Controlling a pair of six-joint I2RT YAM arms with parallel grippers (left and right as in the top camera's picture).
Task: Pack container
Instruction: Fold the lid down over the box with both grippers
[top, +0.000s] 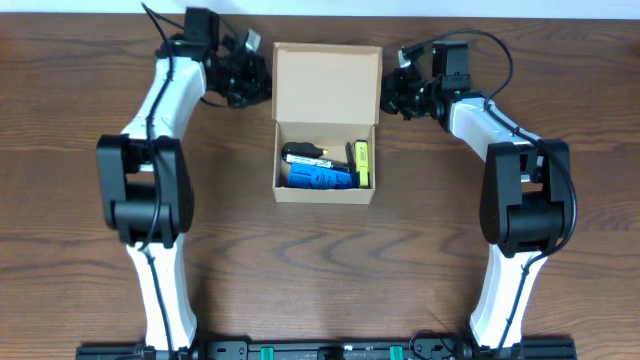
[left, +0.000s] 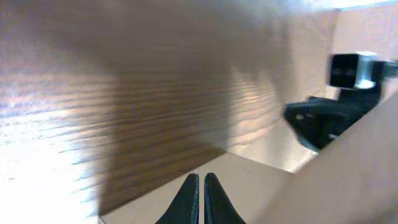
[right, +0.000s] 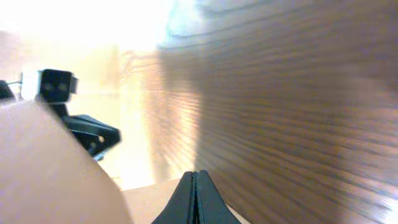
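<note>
The tan cardboard container (top: 325, 196) stands open at the table's middle, its hinged lid (top: 327, 85) laid back toward the far side. Inside lie a black marker (top: 305, 152), a blue item (top: 318, 177) and a yellow highlighter (top: 362, 162). My left gripper (top: 262, 80) is shut at the lid's left edge, with cardboard (left: 261, 186) right behind its fingertips (left: 201, 177). My right gripper (top: 388, 92) is shut at the lid's right edge, fingertips (right: 194, 174) over cardboard (right: 50, 174). Whether either pinches the lid cannot be told.
The dark wood table (top: 80, 250) surrounds the box. Each wrist view shows the opposite gripper across the lid: the right one in the left wrist view (left: 323, 118), the left one in the right wrist view (right: 81, 134).
</note>
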